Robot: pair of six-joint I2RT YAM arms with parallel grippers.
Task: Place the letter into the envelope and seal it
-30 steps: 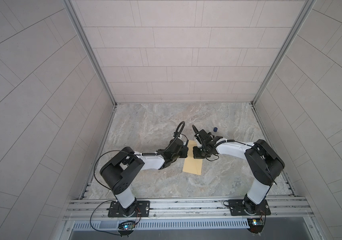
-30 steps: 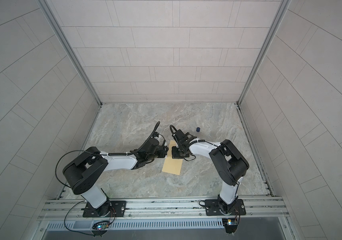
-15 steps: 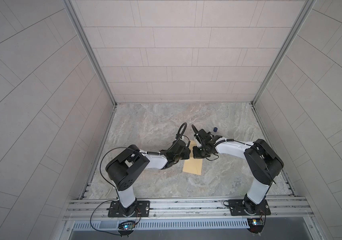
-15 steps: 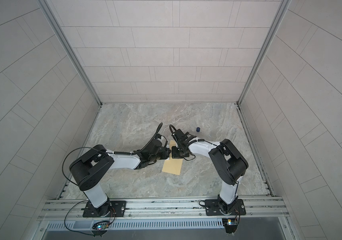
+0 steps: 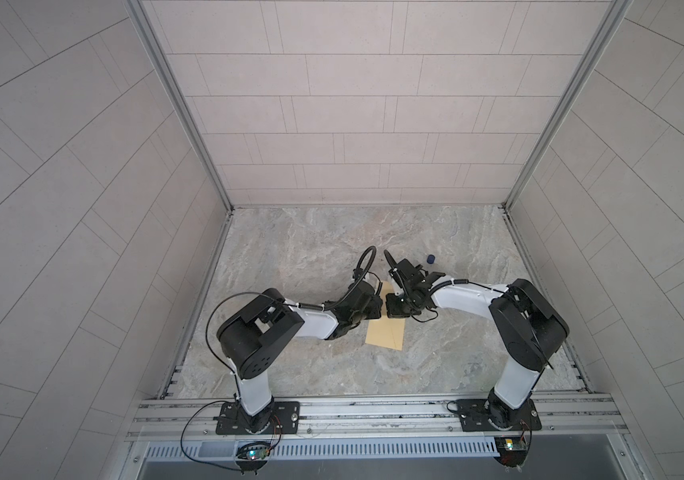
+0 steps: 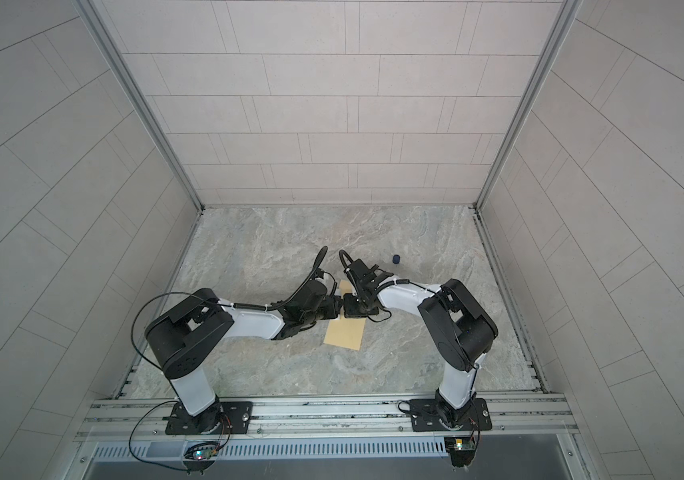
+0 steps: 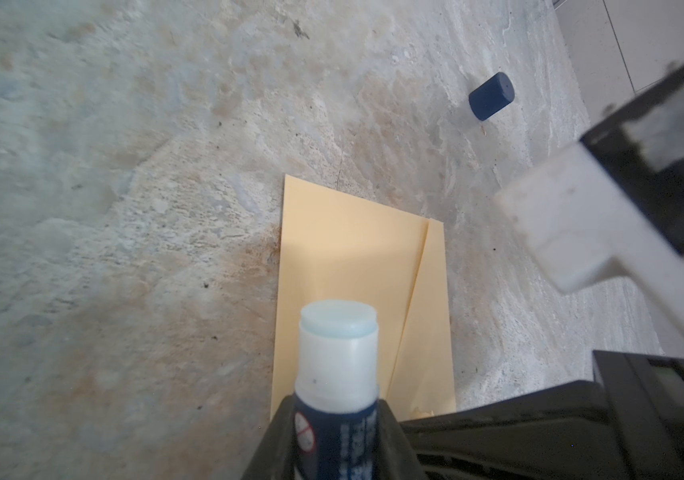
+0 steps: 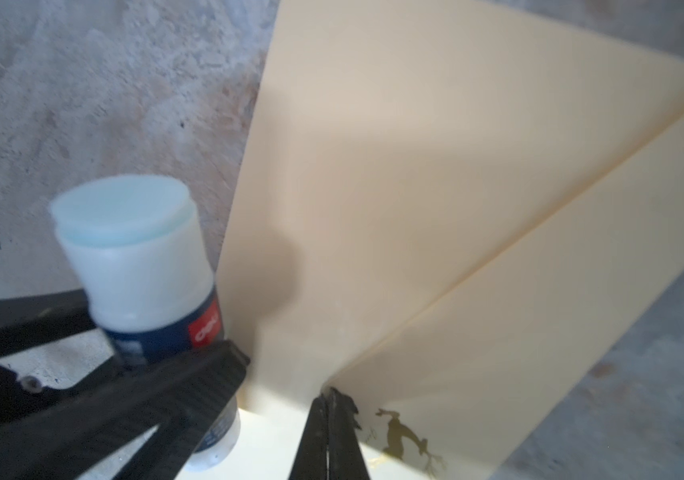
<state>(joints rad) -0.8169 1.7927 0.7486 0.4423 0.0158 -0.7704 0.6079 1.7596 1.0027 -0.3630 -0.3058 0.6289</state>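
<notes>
The envelope lies flat on the marble tabletop. In both top views its far end is hidden by the two grippers. An uncapped glue stick is clamped in the left gripper just by the envelope's edge. The right gripper is closed tight at the envelope's mouth, where a dark flourish of the letter is seen. A blue cap lies well apart. Since a second ago the left arm has been brought nearer, while the envelope is unmoved.

Your work surface is grey-beige, marbled like stone. The yellow-tan envelope lies on it near the middle, its long sides running from the front edge toward the back. A small dark blue cap lies farther back, toward the right edge, apart from the envelope.
</notes>
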